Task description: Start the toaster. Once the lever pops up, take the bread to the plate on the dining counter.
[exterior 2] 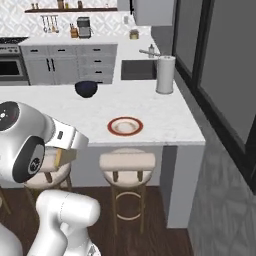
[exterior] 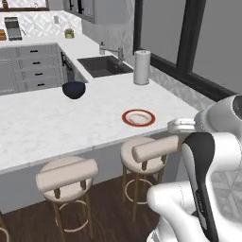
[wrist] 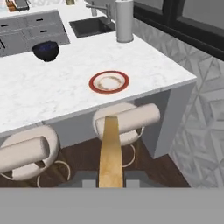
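The bread [wrist: 109,151] is a thin tan slice seen edge-on, rising between my fingertips, and my gripper [wrist: 110,182] is shut on it. From the right base camera the bread [exterior 2: 64,156] hangs under the gripper [exterior 2: 61,151], out over the stools and short of the counter edge. The plate [exterior: 138,117] [exterior 2: 125,126] [wrist: 109,82], round with a red-orange rim, lies bare on the white marble dining counter [exterior: 42,125] [wrist: 52,94], ahead of and below the gripper. A boxy steel appliance that looks like the toaster [exterior: 12,27] stands on the far back counter.
Two beige padded stools [exterior: 147,150] [exterior: 67,176] stand under the counter's overhang. On the counter are a dark blue bowl [exterior: 74,89] and a paper towel roll [exterior: 142,67] next to the dark sink [exterior: 104,65]. Dark-framed windows line the right wall.
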